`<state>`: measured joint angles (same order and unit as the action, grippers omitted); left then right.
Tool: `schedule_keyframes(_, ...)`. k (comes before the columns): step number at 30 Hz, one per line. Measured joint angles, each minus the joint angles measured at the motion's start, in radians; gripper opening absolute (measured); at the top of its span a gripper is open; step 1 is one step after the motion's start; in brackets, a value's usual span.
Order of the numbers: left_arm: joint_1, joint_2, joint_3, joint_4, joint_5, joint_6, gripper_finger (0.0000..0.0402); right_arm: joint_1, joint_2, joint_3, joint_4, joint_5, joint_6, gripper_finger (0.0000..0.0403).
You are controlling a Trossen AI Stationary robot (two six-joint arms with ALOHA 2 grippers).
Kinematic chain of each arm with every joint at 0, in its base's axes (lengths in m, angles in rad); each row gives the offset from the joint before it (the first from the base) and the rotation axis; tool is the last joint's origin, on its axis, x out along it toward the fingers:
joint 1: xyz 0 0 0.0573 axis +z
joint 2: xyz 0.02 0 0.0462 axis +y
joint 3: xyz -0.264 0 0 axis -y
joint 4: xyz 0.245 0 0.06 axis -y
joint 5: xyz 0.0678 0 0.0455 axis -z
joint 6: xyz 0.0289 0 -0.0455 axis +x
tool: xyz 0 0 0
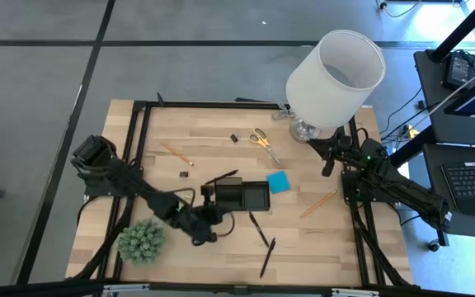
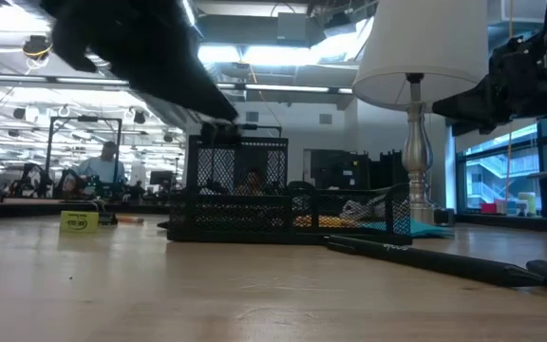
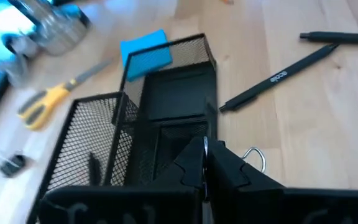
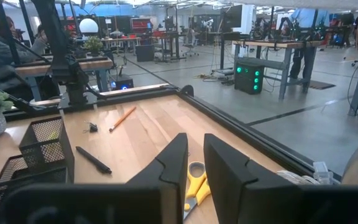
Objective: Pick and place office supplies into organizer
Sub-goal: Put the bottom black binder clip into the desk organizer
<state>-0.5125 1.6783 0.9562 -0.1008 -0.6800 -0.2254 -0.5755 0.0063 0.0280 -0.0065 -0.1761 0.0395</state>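
- Wooden table (image 1: 221, 247) with a black frame, grey floor around it; open lab with desks beyond in the low view.
- Organizer (image 1: 242, 196), black mesh tray, sits mid-table; a tall mesh compartment at one end, low compartments at the other.
- Left gripper (image 1: 206, 216) hangs just beside the organizer's near-left corner, apart from it; fingers pressed together with a small silver-looped binder clip (image 3: 253, 157) at their tips, grasping it as far as the left wrist view shows.
- Blue pad (image 1: 279, 182) lies touching or just off the organizer's right end.
- Yellow-handled scissors (image 1: 262, 140) lie on the far side, near the lamp base.
- Two black pens (image 1: 259, 228) and (image 1: 267, 257) lie on the near side of the organizer, right of the left gripper; a third black pen (image 1: 222, 176) at the organizer's far-left corner.
- Orange pencil (image 1: 176, 153) far left; another orange pencil (image 1: 318, 203) right of the pad.
- Small black clips (image 1: 185, 174) and (image 1: 233, 138) lie loose on the wood, well apart from the tray.
- Right gripper (image 1: 330, 157) waits raised by the lamp (image 1: 334, 74) at the far-right side, over the scissors in its wrist view; fingers slightly parted, nothing between them.
- Green spiky plant ball (image 1: 142, 240) sits near-left corner, beside the left arm.
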Motion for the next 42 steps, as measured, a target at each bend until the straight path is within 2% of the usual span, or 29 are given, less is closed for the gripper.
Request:
schedule_keyframes(3, 0.042, 0.000, 0.000, -0.001, 0.057, 0.000, 0.0003, 0.000, 0.000, 0.000, 0.000, 0.000, 0.000, 0.0058)
schedule_keyframes(9, 0.081, 0.000, 0.000, -0.016, 0.097, 0.001, 0.0003, 0.000, 0.000, 0.000, 0.000, 0.000, 0.000, 0.0058)
schedule_keyframes(16, 0.084, 0.001, 0.000, -0.041, 0.097, -0.024, 0.0003, 0.000, 0.000, 0.000, 0.000, 0.000, -0.023, 0.0058)
schedule_keyframes(31, 0.091, 0.107, 0.000, -0.076, 0.050, -0.129, 0.0003, 0.000, 0.000, 0.000, 0.000, 0.000, -0.022, 0.0058)
schedule_keyframes(38, 0.089, 0.109, 0.000, -0.078, 0.065, -0.129, 0.0004, 0.000, 0.000, 0.000, 0.000, 0.000, -0.022, 0.0058)
schedule_keyframes(42, 0.089, 0.109, 0.000, -0.083, 0.037, -0.125, 0.0015, 0.000, 0.000, 0.000, 0.000, 0.000, -0.022, 0.0058)
